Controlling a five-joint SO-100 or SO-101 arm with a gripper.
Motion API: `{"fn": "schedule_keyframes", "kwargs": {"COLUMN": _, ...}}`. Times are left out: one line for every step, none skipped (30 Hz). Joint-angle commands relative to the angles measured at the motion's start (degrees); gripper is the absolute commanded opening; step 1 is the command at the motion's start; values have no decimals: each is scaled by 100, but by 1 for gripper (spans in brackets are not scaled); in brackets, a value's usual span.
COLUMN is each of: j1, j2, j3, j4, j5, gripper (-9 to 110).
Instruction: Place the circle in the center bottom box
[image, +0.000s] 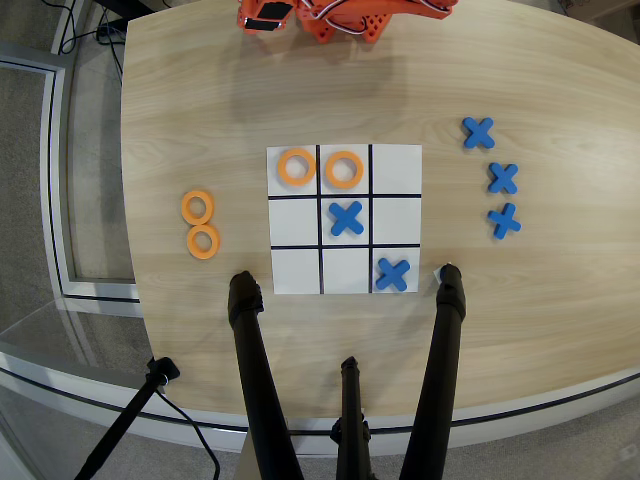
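So the end effector is only partly caught at the very top edge of the overhead view, tucked up with the rest of the orange arm at the far side of the table. Whether it's open or closed can't be told from this angle, too much is cropped off. Nothing appears to be held in it, though that can't be confirmed either.

Looks like the task hasn't really been started yet; this is judged to be the pre-reach stage. Two spare orange rings are parked off the sheet on its left side, touching each other: an upper ring and a lower ring. Either one could be taken as the circle, which one isn't settled by the picture.

On the grid sheet, two more orange rings are already sat in the top-left and top-middle cells. A blue X is in the very centre cell and another blue X is in the bottom-right cell. Three spare blue X pieces are lined up to the right of the sheet.

The center bottom box is read as the middle cell of the row nearest the camera, and it's bare right now.

Next move, as a guess: the arm has to be swung across to the left pair and one ring picked cleanly. Since they're touching, the neighbour could easily be dragged along. The black tripod legs along the bottom edge aren't in the way.
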Motion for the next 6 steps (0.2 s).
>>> {"fn": "schedule_keyframes", "kwargs": {"j1": 35, "j2": 97, "j3": 325, "j4": 53, "j5": 18, "gripper": 0}}
{"fn": "schedule_keyframes", "kwargs": {"j1": 35, "j2": 97, "j3": 325, "j4": 53, "j5": 18, "gripper": 0}}
{"fn": "schedule_keyframes", "kwargs": {"j1": 35, "j2": 97, "j3": 325, "j4": 53, "j5": 18, "gripper": 0}}
{"fn": "schedule_keyframes", "kwargs": {"j1": 35, "j2": 97, "j3": 325, "j4": 53, "j5": 18, "gripper": 0}}
{"fn": "schedule_keyframes", "kwargs": {"j1": 35, "j2": 97, "j3": 325, "j4": 53, "j5": 18, "gripper": 0}}
{"fn": "schedule_keyframes", "kwargs": {"j1": 35, "j2": 97, "j3": 325, "j4": 53, "j5": 18, "gripper": 0}}
